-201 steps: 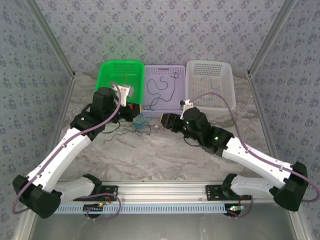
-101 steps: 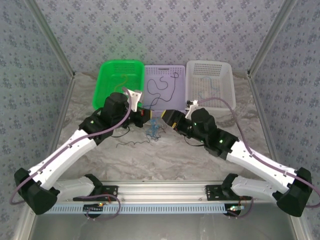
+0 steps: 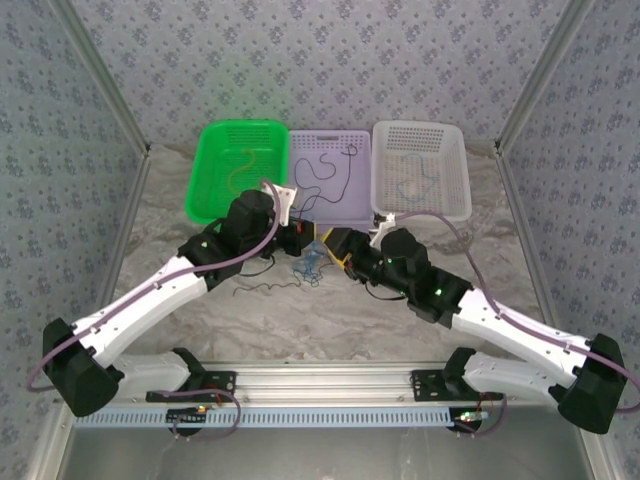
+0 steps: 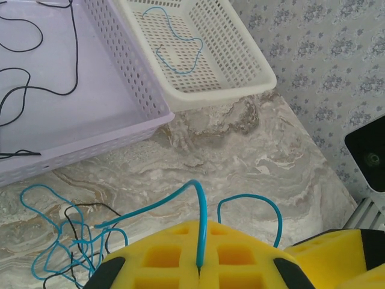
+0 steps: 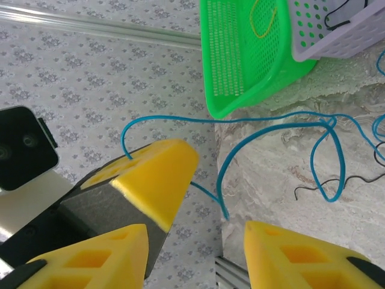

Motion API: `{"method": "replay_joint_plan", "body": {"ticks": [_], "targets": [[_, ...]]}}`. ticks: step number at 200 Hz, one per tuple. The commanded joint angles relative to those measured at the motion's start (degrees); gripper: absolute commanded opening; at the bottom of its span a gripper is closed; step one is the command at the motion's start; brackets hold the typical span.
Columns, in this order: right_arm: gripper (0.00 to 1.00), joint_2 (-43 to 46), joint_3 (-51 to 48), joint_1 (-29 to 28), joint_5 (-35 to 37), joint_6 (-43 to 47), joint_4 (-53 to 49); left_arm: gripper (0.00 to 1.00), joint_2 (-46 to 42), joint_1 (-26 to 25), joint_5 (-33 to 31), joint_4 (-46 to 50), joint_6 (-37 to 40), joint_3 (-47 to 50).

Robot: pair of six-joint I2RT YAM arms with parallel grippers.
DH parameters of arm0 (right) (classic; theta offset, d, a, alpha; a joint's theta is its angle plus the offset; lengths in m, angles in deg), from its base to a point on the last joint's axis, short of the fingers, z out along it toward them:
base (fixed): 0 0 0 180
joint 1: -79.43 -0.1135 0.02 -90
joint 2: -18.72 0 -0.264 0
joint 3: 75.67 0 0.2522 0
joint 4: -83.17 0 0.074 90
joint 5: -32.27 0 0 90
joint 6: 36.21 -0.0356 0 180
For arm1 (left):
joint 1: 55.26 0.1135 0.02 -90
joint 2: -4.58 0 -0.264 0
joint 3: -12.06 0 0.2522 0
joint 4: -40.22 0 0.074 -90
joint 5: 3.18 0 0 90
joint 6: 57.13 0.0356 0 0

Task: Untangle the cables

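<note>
Left wrist view: a light, limp blue cable [image 4: 202, 223] is pinched by the jaws of the left gripper [image 4: 198, 266], those of the right gripper [image 5: 195, 256] are spread, and a free loop is judged graspable.

baskets [image 3: 330, 133] | far row (cable in each) | tangle [image 3: 308, 266] | on table [image 3: 300, 320], before middle one

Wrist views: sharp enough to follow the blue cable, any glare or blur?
Left wrist: blue cable crisp, light even, no glare; left end effector slightly soft up close. Right wrist: cable equally crisp, no glare. Top external: tangle too small to resolve.
</note>
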Motion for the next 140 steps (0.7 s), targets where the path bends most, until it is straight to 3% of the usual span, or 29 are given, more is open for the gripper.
{"method": "replay_joint_plan", "body": {"ticks": [1, 34, 57, 76, 92, 102, 140], "targets": [[0.38, -0.7, 0.5, 1.0, 1.6, -1.1, 1.6, 0.0, -0.1, -1.1, -1.0, -3.1, -1.1, 0.0], [0.0, -0.6, 2.9, 3.6, 1.3, 1.9, -2.7, 0.0, -0.6, -2.0, -0.8, -4.0, -1.7, 1.0], [0.0, 1.3, 3.4, 5.8, 1.7, 4.4, -7.7, 0.01, -0.9, -2.1, -0.5, -4.7, -2.2, 2.2], [0.0, 3.2, 2.8, 8.9, 0.2, 6.0, -10.5, 0.37, -1.2, -2.1, -0.5, -4.7, -2.5, 3.2], [0.0, 5.3, 1.9, 11.6, -1.5, 7.6, -12.7, 0.57, -1.5, -2.1, -1.7, -4.4, -3.1, 4.6], [0.0, 6.8, 1.9, 13.1, -2.3, 9.0, -15.3, 0.61, -1.6, -2.0, -3.6, -3.4, -3.9, 5.5], [0.0, 12.2, 0.5, 19.0, -7.5, 13.6, -23.3, 0.61, 2.2, -1.6, -13.1, 4.1, -8.4, 8.0]]}}
